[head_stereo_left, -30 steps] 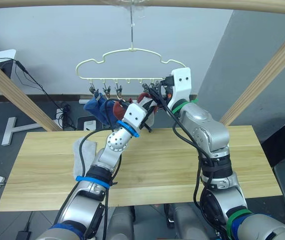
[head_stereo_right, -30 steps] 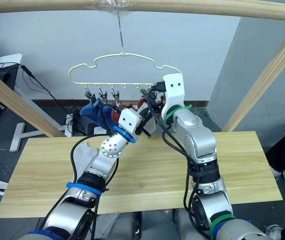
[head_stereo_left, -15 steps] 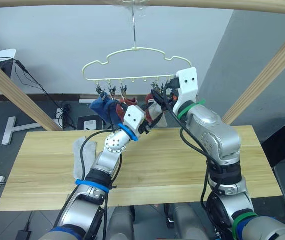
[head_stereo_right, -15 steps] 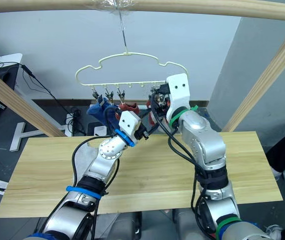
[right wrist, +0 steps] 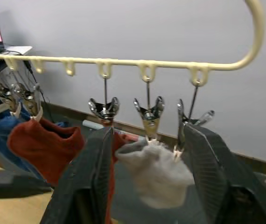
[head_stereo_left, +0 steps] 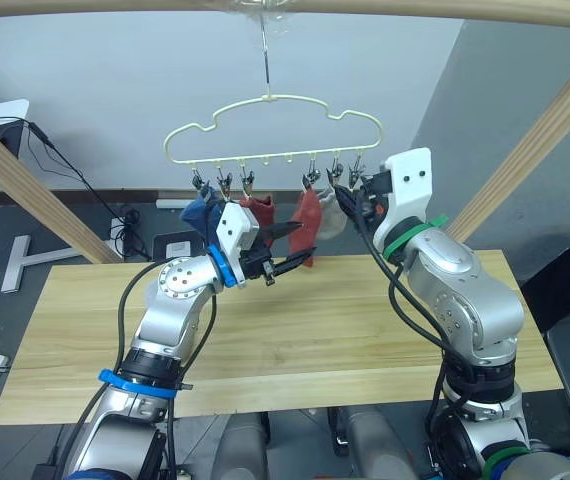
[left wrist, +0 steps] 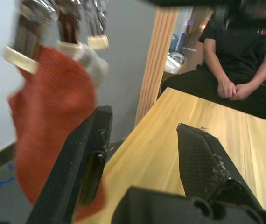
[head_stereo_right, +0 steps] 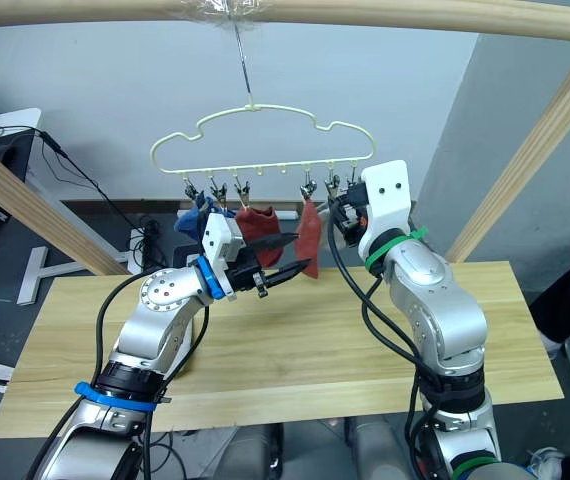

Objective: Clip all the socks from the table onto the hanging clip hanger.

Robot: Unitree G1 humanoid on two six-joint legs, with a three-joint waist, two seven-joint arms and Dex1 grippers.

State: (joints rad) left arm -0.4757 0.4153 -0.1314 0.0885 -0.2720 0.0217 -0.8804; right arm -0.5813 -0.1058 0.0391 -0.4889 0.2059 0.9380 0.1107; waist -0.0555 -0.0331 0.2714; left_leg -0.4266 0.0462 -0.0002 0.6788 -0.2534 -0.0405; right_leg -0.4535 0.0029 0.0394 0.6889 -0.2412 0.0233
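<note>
The pale yellow clip hanger [head_stereo_left: 275, 125] hangs by its hook from the top pole. Blue sock fabric [head_stereo_left: 200, 212] and a rust red sock [head_stereo_left: 258, 208] hang from its left clips. Another rust red sock [head_stereo_left: 308, 222] and a light grey sock [head_stereo_left: 333, 216] hang from its right clips. My left gripper [head_stereo_right: 302, 252] stands open just below and in front of the second red sock [left wrist: 53, 112], holding nothing. Up at the right clips, my right gripper [head_stereo_left: 348, 196] is open, its fingers on either side of the hanging grey sock [right wrist: 154, 172]. The table [head_stereo_left: 365, 320] lies below.
Round pale wooden poles frame the scene: one across the top [head_stereo_left: 415, 10] and slanted ones at left [head_stereo_left: 25, 190] and right [head_stereo_left: 535, 150]. A person in black [left wrist: 245, 56] sits beyond the table's end. Cables and a stand base lie on the floor behind.
My left gripper let go of the red sock, opened and drew back left. My right gripper shifted right. The red sock now hangs free from its clip.
</note>
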